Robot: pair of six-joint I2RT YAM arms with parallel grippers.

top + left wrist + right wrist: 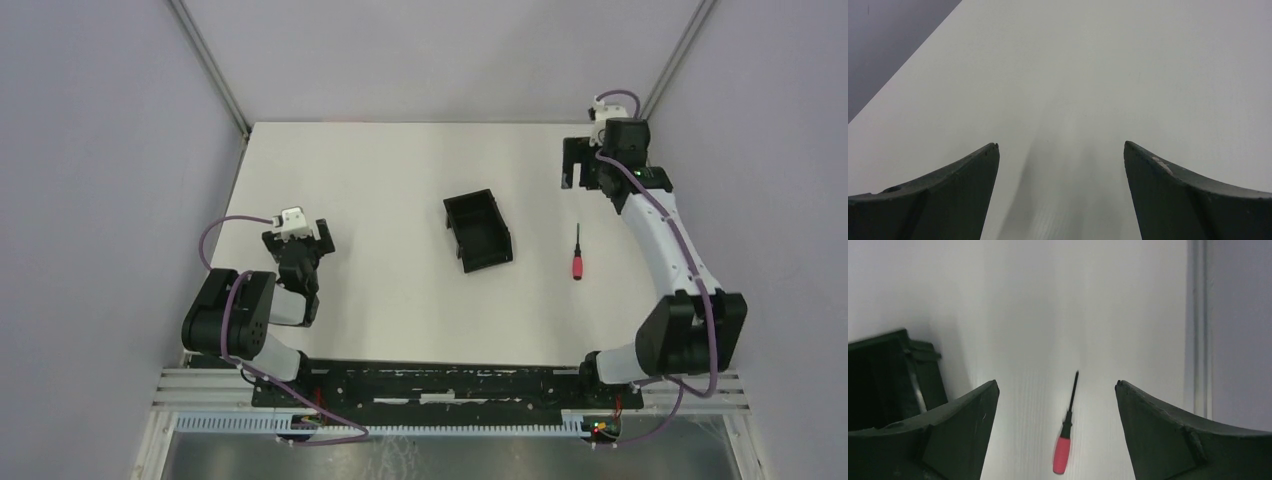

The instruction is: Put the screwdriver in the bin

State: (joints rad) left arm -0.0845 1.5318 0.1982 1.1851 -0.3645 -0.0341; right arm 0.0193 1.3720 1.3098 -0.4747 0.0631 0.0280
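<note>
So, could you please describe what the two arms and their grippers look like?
The left arm and right arm have black joints, white links and purple cables. The left gripper and right gripper each have two dark, curved fingers, with a white camera unit at the wrist.

The bin (478,232) sits near the middle of the surface (380,310). The screwdriver (577,253) lies on the surface to the bin's right, apart from it, handle toward the arm bases, shaft pointing toward the far edge.
</note>
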